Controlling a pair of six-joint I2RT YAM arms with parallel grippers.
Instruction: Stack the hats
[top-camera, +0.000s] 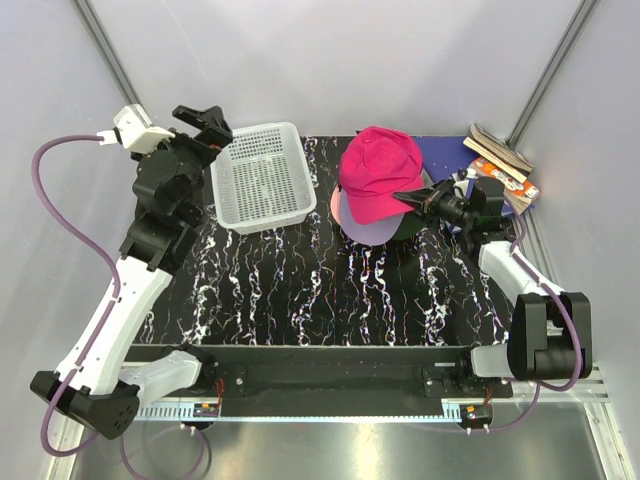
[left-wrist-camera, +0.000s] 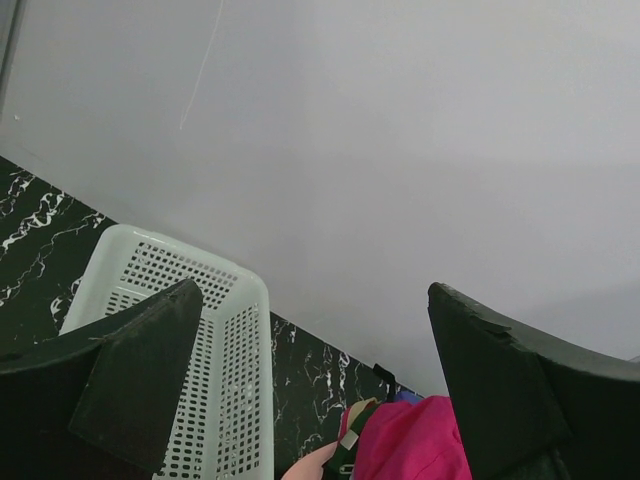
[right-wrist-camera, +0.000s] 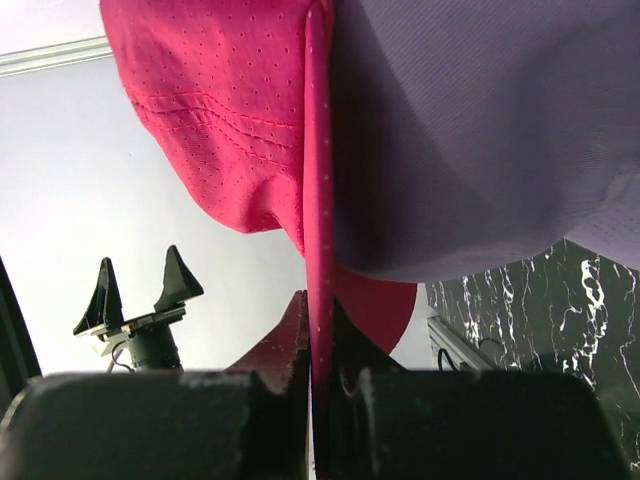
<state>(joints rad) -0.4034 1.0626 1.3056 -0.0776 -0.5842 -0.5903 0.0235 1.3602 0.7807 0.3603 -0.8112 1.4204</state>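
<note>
The magenta hat (top-camera: 380, 170) tops a pile of hats at the back right of the mat. My right gripper (top-camera: 408, 200) is shut on its right edge. From under it show a lavender brim (top-camera: 365, 232), a light pink brim (top-camera: 337, 205) and a bit of dark green hat (top-camera: 415, 226). In the right wrist view the gripper (right-wrist-camera: 320, 310) pinches a fold of the magenta hat (right-wrist-camera: 220, 90), with lavender fabric (right-wrist-camera: 480, 130) beside it. My left gripper (top-camera: 205, 125) hangs open and empty above the basket's far left corner. Its wrist view (left-wrist-camera: 313, 295) shows the magenta hat (left-wrist-camera: 415, 445) low down.
A pale mesh basket (top-camera: 262, 175) stands at the back left of the black marbled mat (top-camera: 300, 290); its rim (left-wrist-camera: 255, 340) shows in the left wrist view. Books and a small box (top-camera: 505, 165) lie at the back right corner, behind the right arm. White walls surround the table.
</note>
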